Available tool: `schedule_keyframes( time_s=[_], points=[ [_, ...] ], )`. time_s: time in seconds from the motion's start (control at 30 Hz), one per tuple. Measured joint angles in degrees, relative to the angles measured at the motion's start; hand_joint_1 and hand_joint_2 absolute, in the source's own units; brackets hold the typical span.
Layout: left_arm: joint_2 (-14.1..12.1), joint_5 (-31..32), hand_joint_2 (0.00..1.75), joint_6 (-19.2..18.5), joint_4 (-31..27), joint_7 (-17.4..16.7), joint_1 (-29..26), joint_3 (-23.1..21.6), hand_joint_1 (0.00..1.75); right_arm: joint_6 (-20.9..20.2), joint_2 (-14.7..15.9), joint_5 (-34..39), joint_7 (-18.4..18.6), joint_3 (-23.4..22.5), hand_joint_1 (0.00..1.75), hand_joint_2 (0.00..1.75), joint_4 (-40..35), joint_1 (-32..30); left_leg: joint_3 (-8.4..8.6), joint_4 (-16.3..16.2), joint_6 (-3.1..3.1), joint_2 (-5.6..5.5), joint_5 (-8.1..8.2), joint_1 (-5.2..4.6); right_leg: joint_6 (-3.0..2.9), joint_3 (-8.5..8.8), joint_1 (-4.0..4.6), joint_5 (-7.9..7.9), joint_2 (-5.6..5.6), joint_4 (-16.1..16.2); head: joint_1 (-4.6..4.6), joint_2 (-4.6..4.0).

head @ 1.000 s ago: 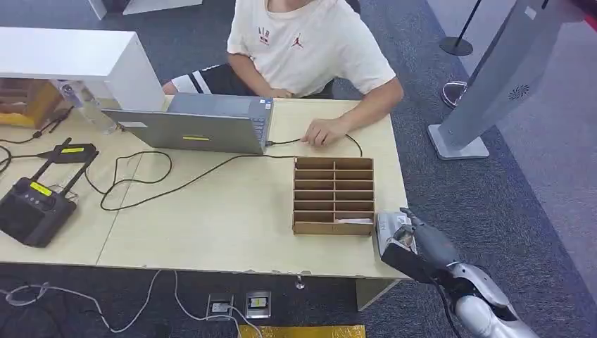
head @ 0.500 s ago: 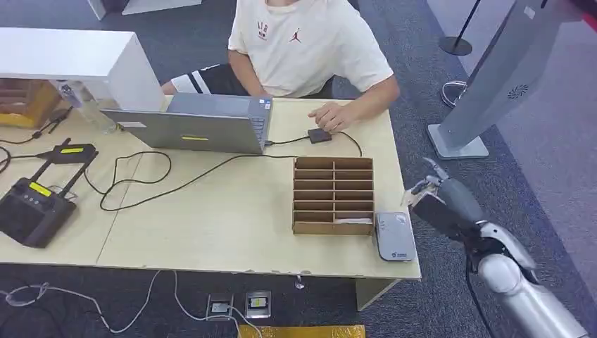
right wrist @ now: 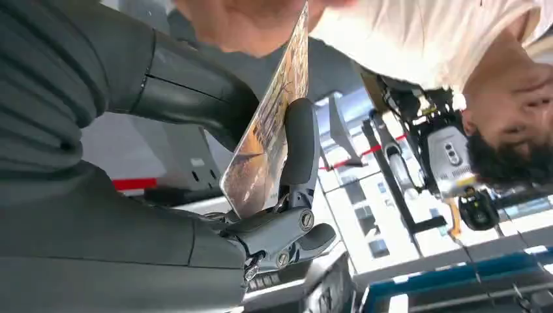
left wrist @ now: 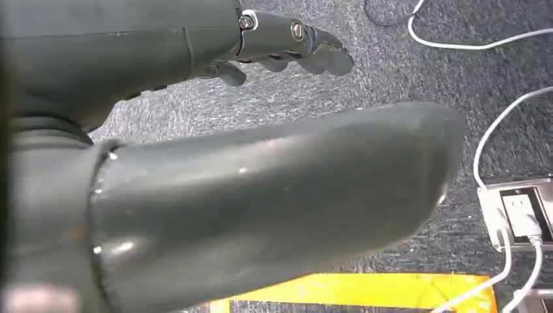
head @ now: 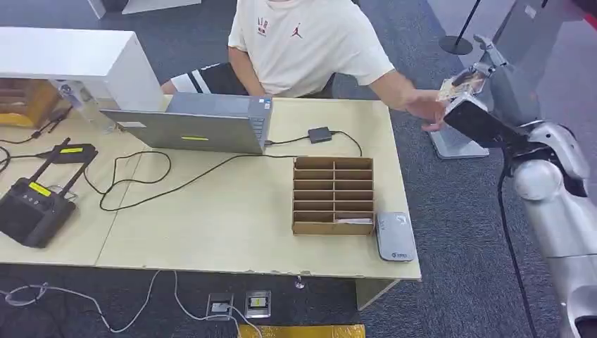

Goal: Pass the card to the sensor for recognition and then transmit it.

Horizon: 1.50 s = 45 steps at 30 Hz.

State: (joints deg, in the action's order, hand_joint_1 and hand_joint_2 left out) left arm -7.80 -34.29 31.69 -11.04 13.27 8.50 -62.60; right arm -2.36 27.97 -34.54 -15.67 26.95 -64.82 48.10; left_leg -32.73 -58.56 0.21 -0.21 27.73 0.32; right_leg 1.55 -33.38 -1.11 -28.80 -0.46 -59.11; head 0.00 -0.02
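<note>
My right hand point(head: 477, 107) is raised off the table's right side and pinches a printed card point(head: 456, 86) between thumb and fingers. Up close, the card point(right wrist: 269, 127) is tilted, its printed face showing, in my right hand point(right wrist: 195, 111). A person's hand point(head: 426, 109) reaches out from behind the table to the card's far edge, seen as the person's hand point(right wrist: 238, 23) in the right wrist view. The grey card sensor point(head: 393, 236) lies on the table's front right corner. My left hand point(left wrist: 287, 45) hangs over the carpet with nothing in it, fingers loosely apart.
A cardboard slot box point(head: 333, 195) stands beside the sensor. A laptop point(head: 197, 123), cables and a black controller point(head: 32, 208) lie on the table point(head: 232, 211). A grey kiosk stand point(head: 493, 77) rises behind my right hand. Floor sockets point(left wrist: 518, 215) and cables lie below.
My right arm lifted the card from over the sensor up and out past the table's right edge. The person's hand left the table and stretched out to the card.
</note>
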Motion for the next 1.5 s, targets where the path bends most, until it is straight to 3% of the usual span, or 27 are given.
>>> schedule_keyframes(
  time_s=[0.1,0.3,0.6,0.63,0.67,0.7,0.97,1.17,1.27,1.5],
  points=[
    [0.0,0.0,0.0,-0.26,0.0,0.0,0.06,-0.41,0.0,2.62,-3.17,-2.82,-1.79,1.31,1.75,1.75,6.58,3.82,-0.01,0.0,0.01,-0.04,-0.03,0.01,0.0,0.0,0.01,0.0,-0.04,-0.02,-0.02,0.0],
    [-0.15,0.09,0.0,-0.39,0.0,0.0,0.21,-1.07,0.0,5.57,-9.05,-4.54,-1.81,3.61,1.75,1.75,17.31,8.36,0.0,0.0,0.0,-0.08,-0.03,0.07,-0.01,-0.01,0.07,-0.01,-0.08,-0.01,0.0,0.0],
    [-0.57,-0.04,0.0,-0.39,0.0,0.0,0.2,-1.75,0.0,6.42,-13.05,-4.76,-1.48,5.16,1.75,1.75,24.75,9.73,0.0,-0.01,0.0,-0.11,-0.03,0.07,-0.02,-0.01,0.06,-0.01,-0.1,0.01,0.0,0.0],
    [-0.61,-0.04,0.0,-0.41,0.0,0.0,0.2,-1.79,0.0,6.45,-13.27,-4.76,-1.48,5.27,1.61,1.75,25.3,9.82,0.0,-0.01,0.0,-0.11,-0.03,0.07,-0.02,-0.01,0.06,-0.01,-0.1,0.02,0.02,0.0],
    [-0.61,-0.07,0.0,-0.44,0.0,0.0,0.2,-1.79,0.0,6.45,-13.48,-4.8,-1.46,5.42,0.28,1.75,25.76,9.88,0.0,-0.01,0.0,-0.11,-0.03,0.07,-0.02,-0.01,0.06,-0.01,-0.11,0.02,0.02,0.0],
    [-0.61,-0.18,0.0,-0.5,0.0,-0.04,0.19,-1.81,0.0,6.45,-13.68,-4.89,-1.48,5.62,0.0,1.75,26.22,9.91,0.0,-0.01,0.0,-0.11,-0.03,0.07,-0.02,-0.01,0.06,-0.01,-0.11,0.02,0.0,0.0],
    [-0.74,-0.46,0.0,-0.96,0.0,-0.26,0.18,-1.81,0.0,8.96,-15.1,-5.31,-2.05,6.73,0.0,1.75,28.71,9.98,0.0,-0.01,-0.01,-0.12,-0.03,0.07,-0.02,-0.01,0.07,-0.01,-0.11,0.01,0.0,0.0],
    [-1.01,-0.83,0.0,-0.98,0.0,-0.24,0.17,-1.84,0.0,8.02,-15.25,4.19,-2.53,5.49,0.0,1.75,28.6,10.14,0.01,-0.02,-0.01,-0.11,-0.03,0.07,-0.02,-0.02,0.07,-0.01,-0.1,0.03,0.0,0.0],
    [-1.09,-1.4,0.0,-0.94,0.0,-0.26,0.12,-1.84,0.0,4.95,-14.53,12.1,-2.36,3.71,0.0,1.75,25.91,9.64,0.03,-0.02,-0.01,-0.11,-0.03,0.06,-0.02,-0.02,0.06,-0.01,-0.1,0.04,0.04,0.0],
    [-1.09,-3.02,0.0,-0.57,0.0,-0.24,0.0,-1.84,0.0,-4.31,-11.75,30.28,3.55,-1.38,0.0,1.75,11.72,4.52,0.06,-0.03,-0.01,-0.09,-0.02,0.07,-0.02,-0.01,0.07,-0.01,-0.08,0.05,0.0,0.0]
  ],
)
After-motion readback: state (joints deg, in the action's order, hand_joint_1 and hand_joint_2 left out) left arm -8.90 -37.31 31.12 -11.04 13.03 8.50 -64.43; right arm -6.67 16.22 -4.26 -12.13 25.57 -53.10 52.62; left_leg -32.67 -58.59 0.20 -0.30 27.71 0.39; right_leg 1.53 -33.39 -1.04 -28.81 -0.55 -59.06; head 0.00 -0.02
